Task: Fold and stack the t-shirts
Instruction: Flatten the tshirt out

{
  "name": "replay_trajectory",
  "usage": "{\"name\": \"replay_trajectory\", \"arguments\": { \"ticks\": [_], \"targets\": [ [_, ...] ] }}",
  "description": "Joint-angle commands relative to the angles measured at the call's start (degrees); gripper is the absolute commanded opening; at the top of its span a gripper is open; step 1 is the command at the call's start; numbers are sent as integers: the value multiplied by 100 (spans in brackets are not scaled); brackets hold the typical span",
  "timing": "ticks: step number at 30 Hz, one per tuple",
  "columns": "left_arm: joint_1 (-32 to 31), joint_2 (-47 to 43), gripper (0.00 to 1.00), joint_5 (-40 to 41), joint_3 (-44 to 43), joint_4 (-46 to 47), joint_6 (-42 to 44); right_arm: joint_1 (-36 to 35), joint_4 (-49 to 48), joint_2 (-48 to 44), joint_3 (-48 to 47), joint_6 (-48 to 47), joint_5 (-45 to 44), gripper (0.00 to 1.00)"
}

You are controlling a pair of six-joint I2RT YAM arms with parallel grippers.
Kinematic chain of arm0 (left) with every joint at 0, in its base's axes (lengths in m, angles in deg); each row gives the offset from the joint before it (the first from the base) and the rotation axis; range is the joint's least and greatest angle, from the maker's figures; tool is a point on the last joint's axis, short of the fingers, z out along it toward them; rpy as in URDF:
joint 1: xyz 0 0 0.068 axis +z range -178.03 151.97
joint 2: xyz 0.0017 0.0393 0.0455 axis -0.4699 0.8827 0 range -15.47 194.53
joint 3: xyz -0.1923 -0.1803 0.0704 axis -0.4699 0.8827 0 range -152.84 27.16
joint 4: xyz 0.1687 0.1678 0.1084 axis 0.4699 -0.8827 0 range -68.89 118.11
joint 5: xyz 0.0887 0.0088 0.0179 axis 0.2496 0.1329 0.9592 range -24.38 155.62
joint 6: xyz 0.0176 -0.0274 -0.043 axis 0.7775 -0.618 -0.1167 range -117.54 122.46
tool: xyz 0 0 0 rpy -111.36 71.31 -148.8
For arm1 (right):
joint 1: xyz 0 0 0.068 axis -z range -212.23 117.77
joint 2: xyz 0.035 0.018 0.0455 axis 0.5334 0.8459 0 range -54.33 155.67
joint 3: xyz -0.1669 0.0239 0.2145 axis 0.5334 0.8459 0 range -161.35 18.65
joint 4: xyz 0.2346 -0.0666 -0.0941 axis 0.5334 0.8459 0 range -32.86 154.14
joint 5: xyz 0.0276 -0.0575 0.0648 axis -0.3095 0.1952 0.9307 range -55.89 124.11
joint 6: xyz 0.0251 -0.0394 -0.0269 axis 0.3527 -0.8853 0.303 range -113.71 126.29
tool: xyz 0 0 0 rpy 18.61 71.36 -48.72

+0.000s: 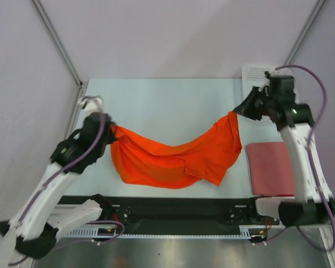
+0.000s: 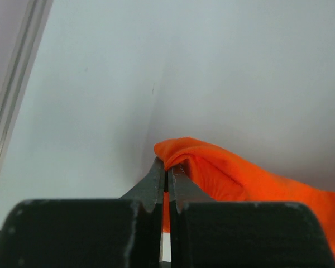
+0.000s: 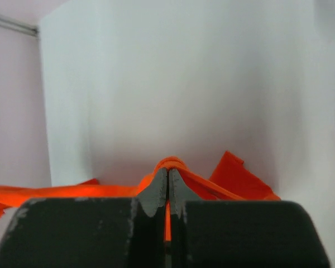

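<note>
Left tool [image 2: 167,166] pinched shut on one end of orange t-shirt [image 1: 173,159]; right tool [image 3: 168,171] clamped on the other. Cloth sags between them over worktop [image 1: 167,100]. Brick-red t-shirt [image 1: 271,167] lies folded flat beside right arm [image 1: 301,162]; white basket [image 1: 255,75] behind right tool.
</note>
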Motion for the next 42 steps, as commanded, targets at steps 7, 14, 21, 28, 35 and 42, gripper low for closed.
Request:
{"name": "replay_trajectory", "arguments": {
  "ticks": [7,14,21,28,35,42],
  "targets": [
    [1480,2349,0,-483,-14,1510,816,350,-1244,3814,-1473,-83,-296,0],
    [2491,3587,0,-896,-374,3058,1291,482,-2324,5239,-2907,628,396,0],
    [2562,4881,0,-923,-1192,3524,1397,289,-2764,6049,-3963,893,680,0],
    [2562,3837,0,-1186,-1464,3568,1335,315,-2360,4935,-3727,216,443,0],
    [2562,2386,0,-2205,-1535,4736,1458,297,-2211,3274,-3007,66,284,0],
    [2562,954,0,-2303,-1465,5133,1607,245,-1966,1305,-2329,409,442,0]
  ]
}}
